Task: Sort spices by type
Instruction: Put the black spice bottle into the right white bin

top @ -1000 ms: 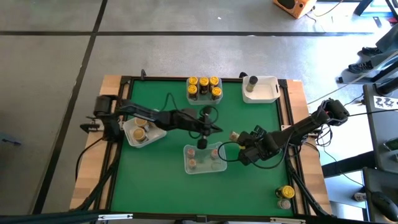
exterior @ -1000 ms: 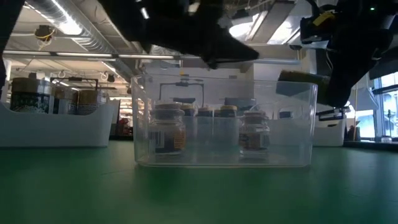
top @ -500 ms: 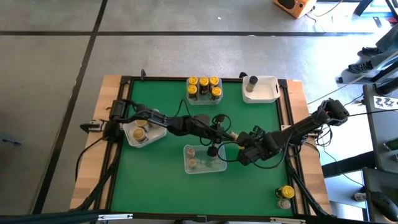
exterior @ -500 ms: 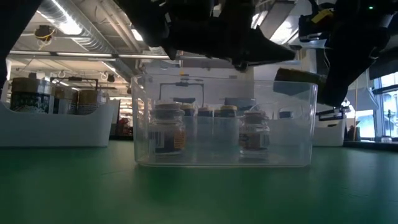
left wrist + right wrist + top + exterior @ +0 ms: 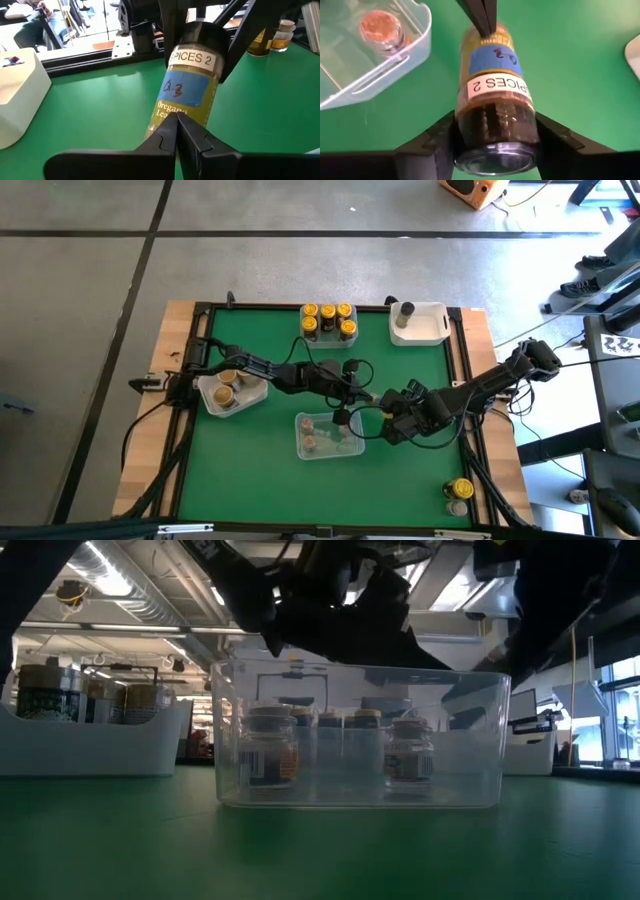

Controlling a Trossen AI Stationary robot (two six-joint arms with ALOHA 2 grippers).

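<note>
A spice jar [image 5: 492, 85] with a dark grey lid, a "SPICES 2" label and blue tape is held in my right gripper [image 5: 495, 145] above the green mat, right of the table's middle [image 5: 374, 397]. My left gripper [image 5: 176, 117] is shut and reaches in from the table's left [image 5: 360, 393]. Its tips are at the jar's bottom end. A clear tub [image 5: 328, 435] just near of both grippers holds pinkish-brown-lidded jars. My right gripper pinches the jar's lid [image 5: 495, 117] between its two fingers [image 5: 437, 142], which lie across the jar. The jar is lifted clear of the mat, tilted, with its bottom end pointing at my left gripper. My left gripper's shut fingertips [image 5: 484, 17] lie against the jar's side near its bottom end [image 5: 167, 125], coming from the table's left. Whether they press on it I cannot tell.
A tub of yellow-lidded jars [image 5: 328, 323] and a white tub [image 5: 425, 330] with one jar stand at the far edge. A tub with tan-lidded jars [image 5: 232, 388] is at the left. Two jars [image 5: 459, 495] stand at the near right corner. The clear tub fills the low view [image 5: 360, 740].
My left gripper has gone toward the table's right edge, from above the clear tub's far right up to the jar in my right gripper. The jar stays lifted clear of the mat in the right gripper.
</note>
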